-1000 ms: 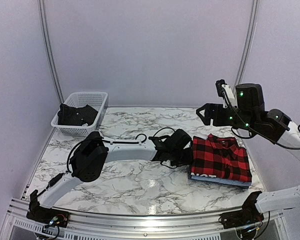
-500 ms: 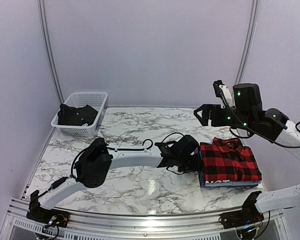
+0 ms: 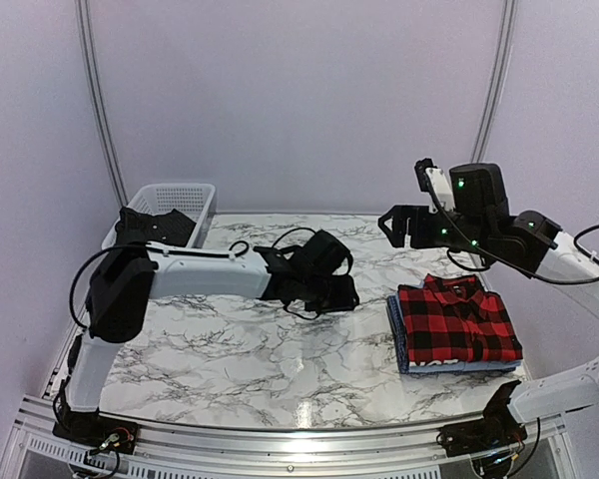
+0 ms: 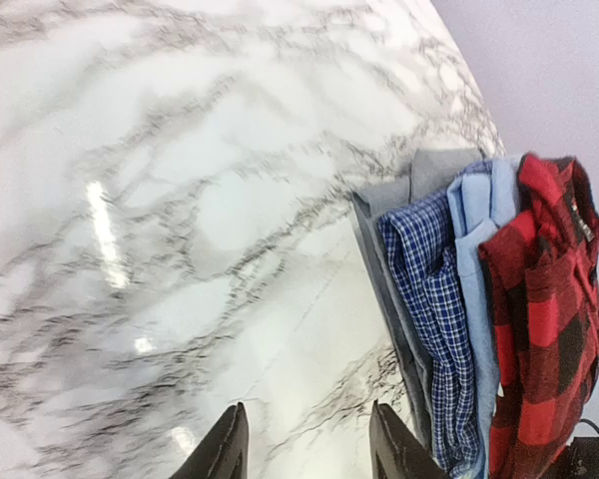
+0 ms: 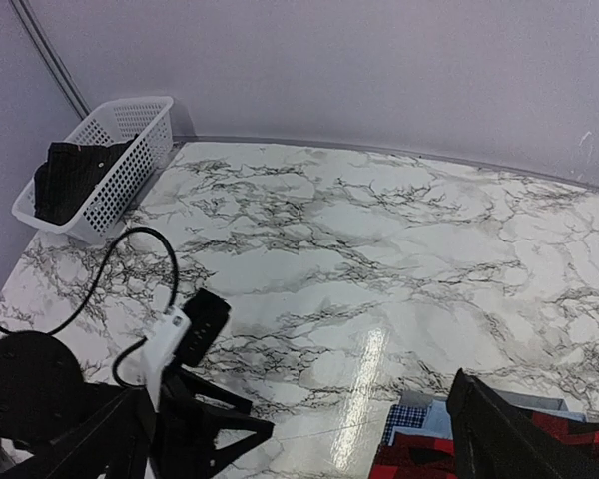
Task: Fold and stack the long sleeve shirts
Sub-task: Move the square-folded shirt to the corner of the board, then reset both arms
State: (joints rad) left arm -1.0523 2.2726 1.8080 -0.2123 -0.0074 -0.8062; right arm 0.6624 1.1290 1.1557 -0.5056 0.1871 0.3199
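Note:
The red-and-black flannel shirt point(image 3: 459, 321) lies folded on top of a stack at the right of the table, white lettering on its near edge. The light blue shirt point(image 3: 396, 337) shows as an edge just beneath it. In the left wrist view the flannel point(image 4: 539, 319), the light blue shirt point(image 4: 476, 249), a blue plaid layer point(image 4: 429, 299) and a grey layer point(image 4: 394, 205) lie stacked. My left gripper point(image 3: 341, 295) point(image 4: 304, 454) is open and empty, low over the marble, left of the stack and apart from it. My right gripper point(image 3: 389, 226) point(image 5: 309, 449) is open and empty, high above the table behind the stack.
A white mesh basket point(image 3: 192, 192) point(image 5: 130, 140) holding a dark garment stands at the back left. The left arm stretches across the table's middle. The right wrist view shows the left gripper point(image 5: 180, 399) and a corner of the stack point(image 5: 409, 454). Walls close the back and sides.
The stack slid right, pushed by my left gripper. The left gripper has since pulled back to the left, away from the stack. The right gripper drifted slightly left.

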